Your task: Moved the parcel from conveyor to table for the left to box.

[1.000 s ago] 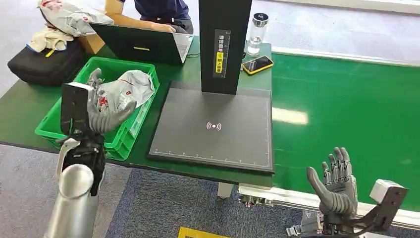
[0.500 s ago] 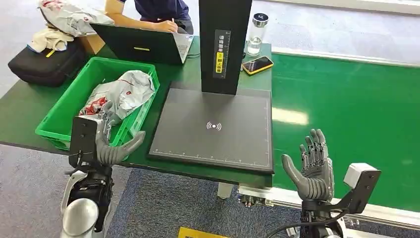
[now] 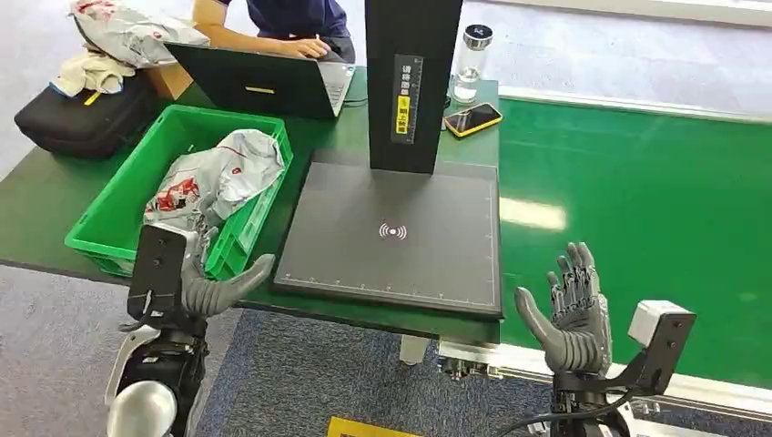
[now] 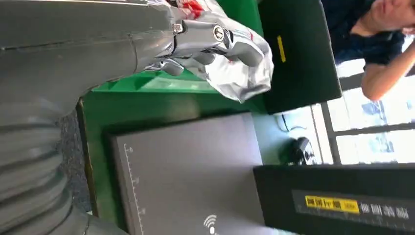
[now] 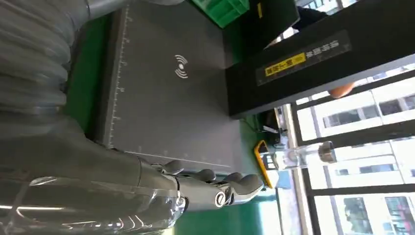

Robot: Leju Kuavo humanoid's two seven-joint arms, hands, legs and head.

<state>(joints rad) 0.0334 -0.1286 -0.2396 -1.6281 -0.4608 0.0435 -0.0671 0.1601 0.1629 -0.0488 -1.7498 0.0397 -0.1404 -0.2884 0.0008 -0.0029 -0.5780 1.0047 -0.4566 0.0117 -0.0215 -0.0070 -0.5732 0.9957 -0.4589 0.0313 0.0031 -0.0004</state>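
The green conveyor (image 3: 637, 182) runs along the 3 o'clock side of the surface (image 3: 55, 196). At 10 o'clock, the green box (image 3: 123, 196) holds the grey parcel (image 3: 218, 168). The left robot hand (image 3: 214, 291) at 8 o'clock and the right robot hand (image 3: 573, 314) at 5 o'clock are both spread, holding nothing.

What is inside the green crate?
The green crate holds a crumpled grey parcel bag with red print. Bare green floor shows beside it; whatever lies under the bag is covered.
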